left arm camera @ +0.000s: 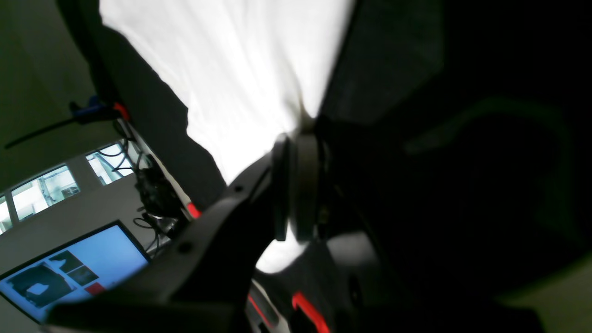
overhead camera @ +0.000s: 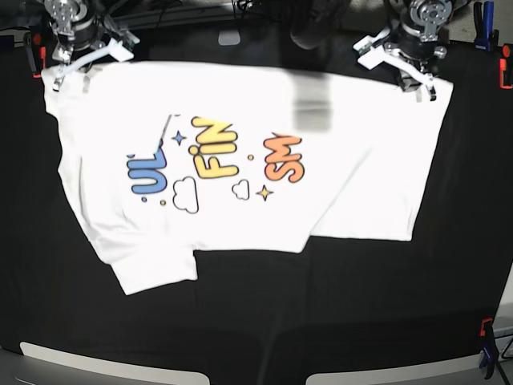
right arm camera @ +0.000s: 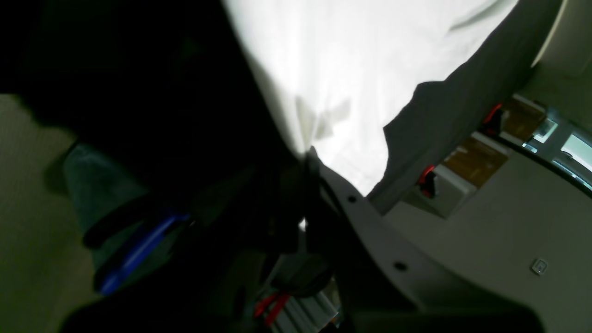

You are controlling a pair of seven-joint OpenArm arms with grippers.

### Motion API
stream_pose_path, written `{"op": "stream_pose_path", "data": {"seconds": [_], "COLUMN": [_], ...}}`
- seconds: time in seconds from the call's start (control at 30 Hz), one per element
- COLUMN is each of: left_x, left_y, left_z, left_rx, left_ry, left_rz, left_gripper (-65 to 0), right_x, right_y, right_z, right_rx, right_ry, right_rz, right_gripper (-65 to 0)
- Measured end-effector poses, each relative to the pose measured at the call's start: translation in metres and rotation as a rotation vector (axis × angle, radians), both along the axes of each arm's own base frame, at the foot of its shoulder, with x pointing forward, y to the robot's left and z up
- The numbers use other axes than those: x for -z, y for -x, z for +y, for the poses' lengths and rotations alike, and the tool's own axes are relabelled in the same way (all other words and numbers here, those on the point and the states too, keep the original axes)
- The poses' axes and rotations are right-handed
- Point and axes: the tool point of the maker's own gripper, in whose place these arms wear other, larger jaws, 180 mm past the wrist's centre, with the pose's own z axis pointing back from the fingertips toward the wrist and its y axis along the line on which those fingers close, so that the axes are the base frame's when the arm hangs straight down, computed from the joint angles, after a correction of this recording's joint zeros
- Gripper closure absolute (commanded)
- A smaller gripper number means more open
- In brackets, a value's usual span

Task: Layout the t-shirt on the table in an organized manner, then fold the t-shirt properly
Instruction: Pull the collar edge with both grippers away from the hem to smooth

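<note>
Left wrist view: the left gripper has its jaws pinched together on an edge of the white short-sleeved cloth t-shirt; the white cloth fans out from the pinch, over the black cloth-covered table.
Right wrist view: the right gripper is likewise clamped on the t-shirt, with small creases in the cloth just beside the pinch; table dark past the shirt's edge.
Base view: t-shirt is spread printed side up, its far edge held up off the table between the grippers, blue, yellow and orange letters showing.
Grip points: right gripper and left gripper each sit at a far corner of the t-shirt.
Key relation: the whole t-shirt lies toward the table's near edge from both grippers; its long axis runs from one gripper to the other, and each arm is nearest its own corner.
Slack: one sleeve hangs lower below the right gripper's side, the cloth is not yet square.
Judgement: layout looks unfinished.
</note>
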Motion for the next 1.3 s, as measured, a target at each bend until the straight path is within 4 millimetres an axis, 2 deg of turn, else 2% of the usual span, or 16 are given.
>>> {"op": "stream_pose_path", "data": {"seconds": [0.17,0.3,0.53,0.67,0.8,0.83,0.9,0.97,1.13,1.3], "left_x": [-0.009,-0.008,-0.001,-0.001,-0.003,-0.003,-0.003,-0.004,-0.002,-0.004], "left_y": [0.018,0.031,0.058,0.057,0.055,0.055,0.055,0.055,0.062,0.075], "left_z": [0.001,-0.001,-0.002,-0.002,-0.002,-0.002,-0.001,0.001,0.018,0.037], "left_rx": [0.020,0.019,0.020,0.016,0.007,0.006,-0.001,-0.009,-0.094,-0.219], "left_ry": [0.008,0.015,0.016,0.018,0.034,0.034,0.030,0.022,-0.030,-0.070], "left_rz": [0.028,0.057,0.120,0.117,0.098,0.098,0.099,0.094,0.127,0.134], "left_gripper": [0.0,0.0,0.0,0.0,0.0,-3.3,-17.0,-22.2,-22.2,-22.2], "right_x": [0.004,0.006,0.004,0.004,-0.002,-0.002,-0.001,-0.003,-0.006,-0.009], "right_y": [0.021,0.031,0.031,0.031,0.021,0.022,0.024,0.026,0.030,0.046], "right_z": [-0.001,-0.002,-0.003,-0.003,-0.004,-0.004,-0.006,-0.011,-0.017,0.012], "right_rx": [0.000,0.001,-0.005,-0.004,0.002,0.005,0.016,0.033,0.068,0.010], "right_ry": [0.008,0.015,0.027,0.027,0.028,0.027,0.031,0.056,0.075,-0.035], "right_rz": [0.051,0.075,0.072,0.069,0.003,0.005,0.012,0.016,0.005,0.021], "right_gripper": [0.0,0.0,0.0,0.0,0.0,-5.7,-20.6,-28.6,-29.1,-29.1]}}
